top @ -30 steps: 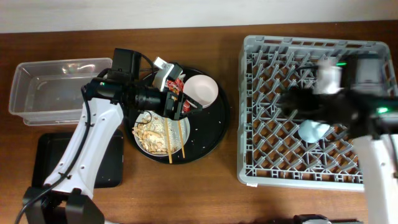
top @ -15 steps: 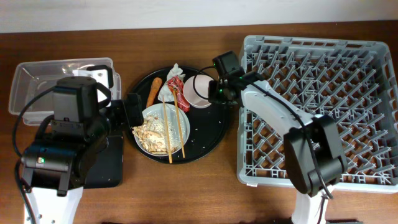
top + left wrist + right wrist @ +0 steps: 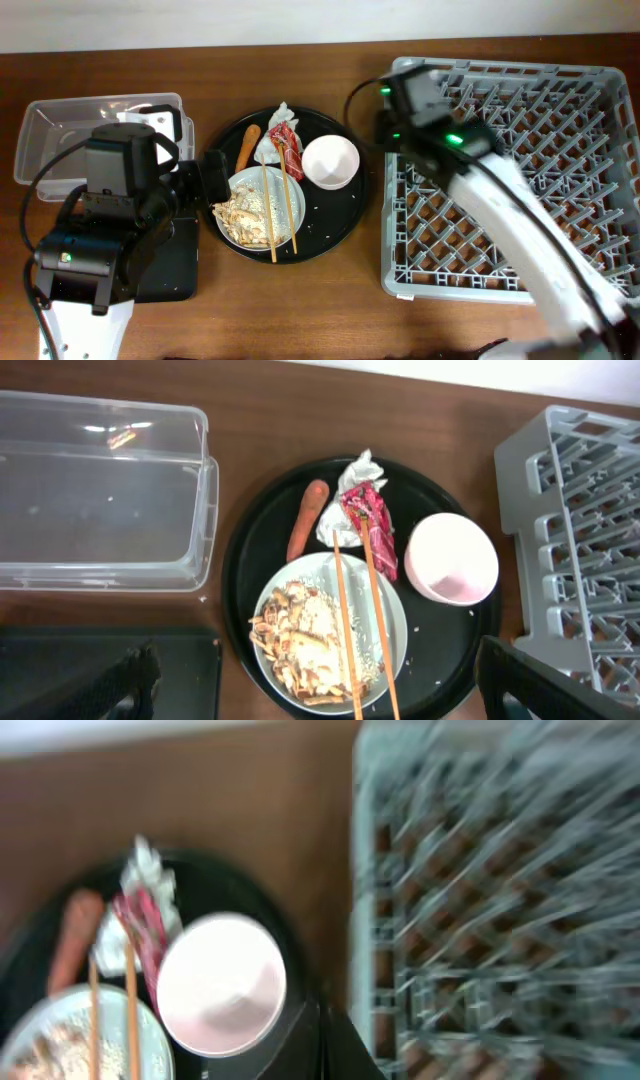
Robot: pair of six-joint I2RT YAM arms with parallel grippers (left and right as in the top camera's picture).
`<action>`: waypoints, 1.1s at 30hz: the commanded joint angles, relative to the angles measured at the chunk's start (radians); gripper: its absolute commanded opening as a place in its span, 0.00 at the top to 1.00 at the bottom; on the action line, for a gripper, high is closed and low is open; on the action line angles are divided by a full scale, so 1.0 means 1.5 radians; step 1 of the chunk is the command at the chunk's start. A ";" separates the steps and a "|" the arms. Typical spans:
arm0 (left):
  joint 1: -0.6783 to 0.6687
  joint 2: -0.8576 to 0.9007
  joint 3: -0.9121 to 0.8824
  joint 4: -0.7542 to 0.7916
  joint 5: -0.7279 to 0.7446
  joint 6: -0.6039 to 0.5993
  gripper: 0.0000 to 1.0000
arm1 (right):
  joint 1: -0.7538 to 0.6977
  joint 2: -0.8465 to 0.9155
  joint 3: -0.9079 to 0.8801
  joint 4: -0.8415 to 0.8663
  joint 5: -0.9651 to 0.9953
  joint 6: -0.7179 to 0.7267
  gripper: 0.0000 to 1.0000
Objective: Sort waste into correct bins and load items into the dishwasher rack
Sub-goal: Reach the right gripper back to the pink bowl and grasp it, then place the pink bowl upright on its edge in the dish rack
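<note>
A white bowl stands upright on the round black tray. Beside it lies the pale plate with beige food scraps and wooden chopsticks across it. A sausage piece, white tissue and red wrapper lie behind the plate. My left gripper hangs wide open at the tray's left side, holding nothing. My right gripper is shut and empty, between the bowl and the grey dishwasher rack.
A clear plastic tub sits at the back left. A flat black tray lies in front of it, partly under my left arm. The right arm, blurred, stretches over the rack's left half.
The left arm drew back from the round tray to its left side and has held still since. The right arm reached the bowl, then pulled away toward the rack with its jaws shutting empty.
</note>
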 commanded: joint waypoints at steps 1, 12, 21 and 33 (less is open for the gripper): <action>0.003 -0.002 0.006 0.000 -0.007 -0.006 0.01 | 0.006 -0.042 0.006 -0.012 0.002 -0.089 0.96; 0.003 -0.002 0.006 0.000 -0.007 -0.006 0.01 | 0.023 0.332 -0.011 0.073 -0.142 0.046 0.54; 0.003 -0.002 0.006 0.000 -0.007 -0.006 0.01 | 0.023 0.232 -0.009 0.049 -0.121 0.039 0.96; 0.003 -0.002 0.006 -0.001 -0.007 -0.006 0.01 | -0.152 0.091 -0.010 -0.108 0.738 -0.047 0.96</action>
